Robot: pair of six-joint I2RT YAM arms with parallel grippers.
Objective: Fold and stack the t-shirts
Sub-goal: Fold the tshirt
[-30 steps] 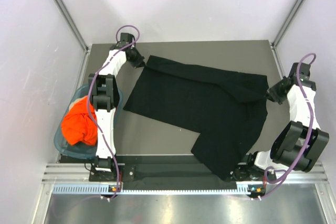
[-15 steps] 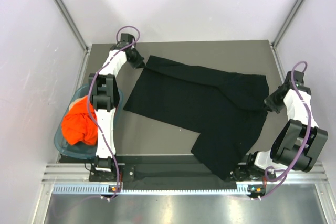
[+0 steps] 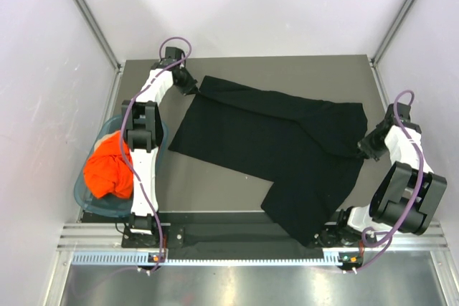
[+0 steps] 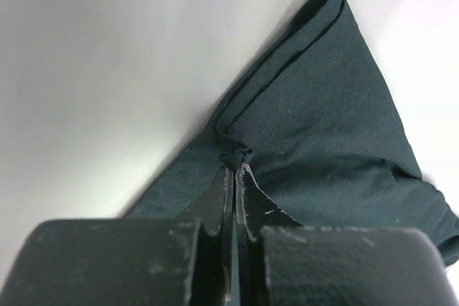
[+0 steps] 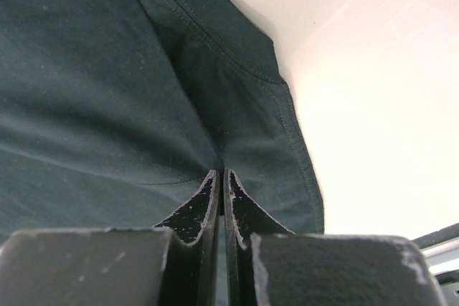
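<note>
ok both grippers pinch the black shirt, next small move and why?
Probably open both grippers and let go of the black t-shirt. It lies rumpled, with a diagonal fold across its middle and a near corner hanging past the table edge, so it looks not flat enough to fold.

black t-shirt (image 3: pixel 272 141): plain black | orange t-shirt (image 3: pixel 107 170): bright orange | basket (image 3: pixel 79 193): teal | table (image 3: pixel 208 185): dark grey
</note>
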